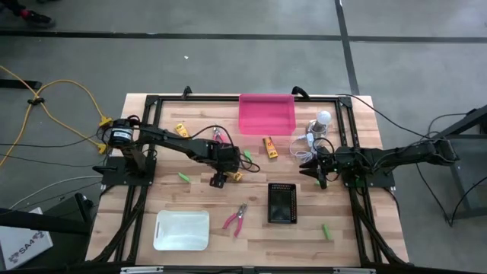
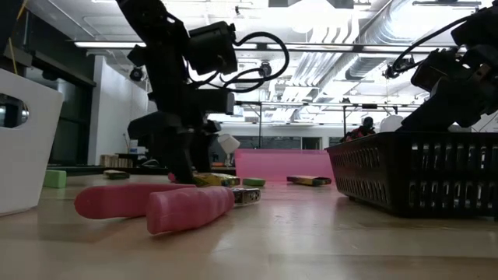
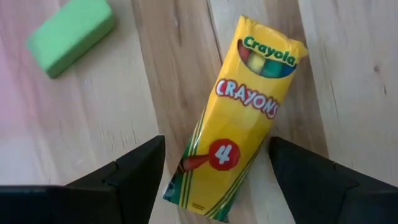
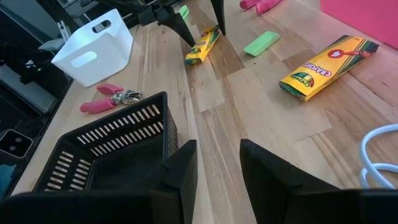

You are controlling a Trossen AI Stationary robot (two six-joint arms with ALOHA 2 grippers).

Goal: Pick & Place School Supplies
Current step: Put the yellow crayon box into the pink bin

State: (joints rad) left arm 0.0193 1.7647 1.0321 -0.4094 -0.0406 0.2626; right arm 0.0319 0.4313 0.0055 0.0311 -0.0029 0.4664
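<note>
lying flat, yellow crayola crayon box [image 3: 239,121]

Left gripper [image 2: 187,173]: lowered onto table, jaws over yellow crayon box [image 2: 208,180]
Pink-handled pliers [image 2: 167,204]: before jaws

Crayon box [image 3: 239,118] is yellow with green stripes, red "4" dot. Eraser block [image 3: 70,34] beside it is bright green, pliers [image 1: 235,219] have pink handles. Bins: pink [image 1: 267,114], white [image 1: 182,230], black mesh [image 1: 281,204].
</note>
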